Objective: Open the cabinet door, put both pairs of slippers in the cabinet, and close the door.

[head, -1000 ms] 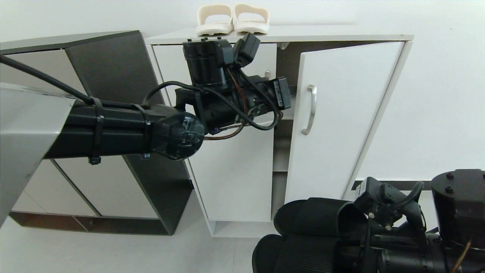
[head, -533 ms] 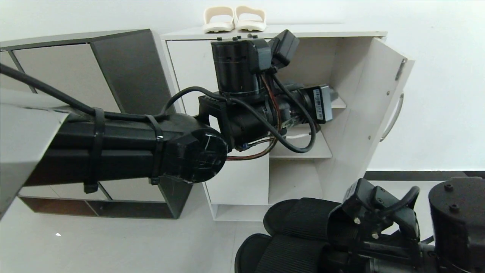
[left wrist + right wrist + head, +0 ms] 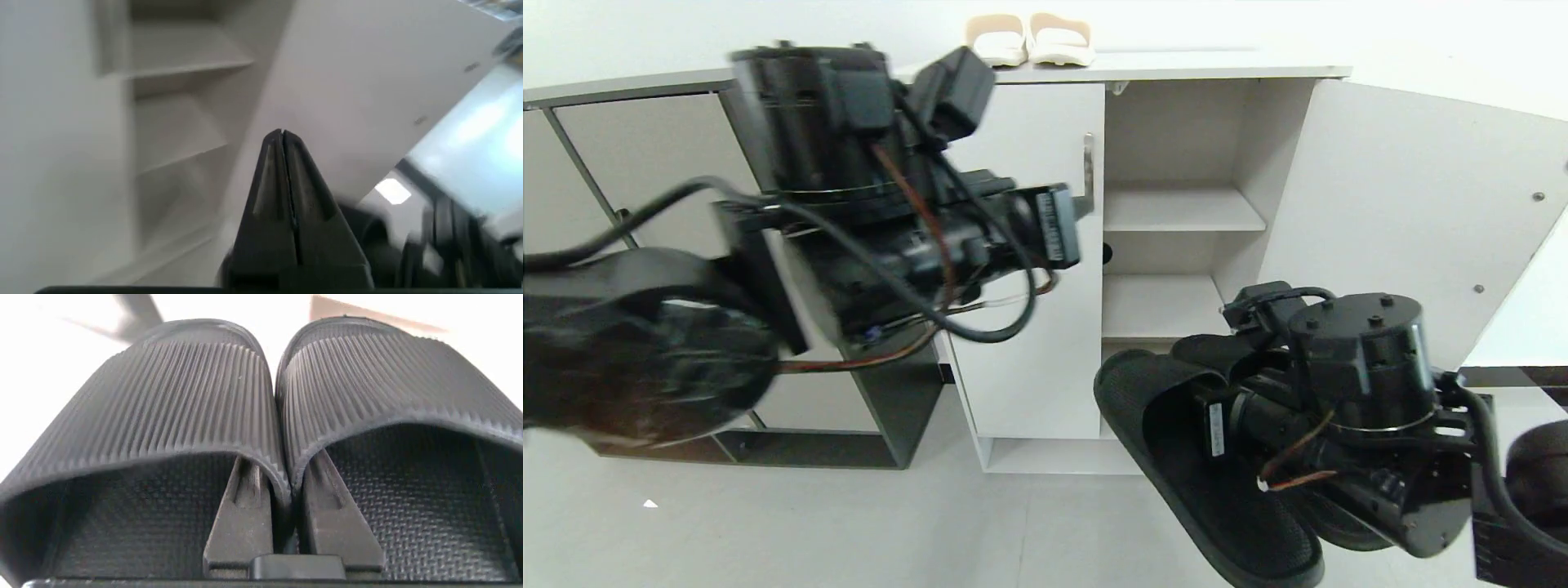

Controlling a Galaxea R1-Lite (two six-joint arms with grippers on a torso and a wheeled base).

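The white cabinet (image 3: 1217,72) has its right door (image 3: 1405,212) swung wide open, showing bare shelves (image 3: 1176,211). Its left door (image 3: 1029,359) is closed. A cream pair of slippers (image 3: 1029,39) sits on the cabinet top. My left gripper (image 3: 283,143) is shut on nothing, held in front of the left door and pointing toward the opening. My right gripper (image 3: 282,531) is shut on the adjoining straps of the black slippers (image 3: 196,400), one finger inside each strap. In the head view the black slippers (image 3: 1201,457) hang low, just in front of the open compartment.
A dark grey shelving unit (image 3: 890,408) stands against the cabinet's left side. The open door juts out to the right, close above my right arm. Pale floor (image 3: 809,523) lies in front, with a white wall behind.
The right door went from barely ajar to wide open. My left arm drew back to the left, away from the door. My right arm moved with the black slippers toward the opening.
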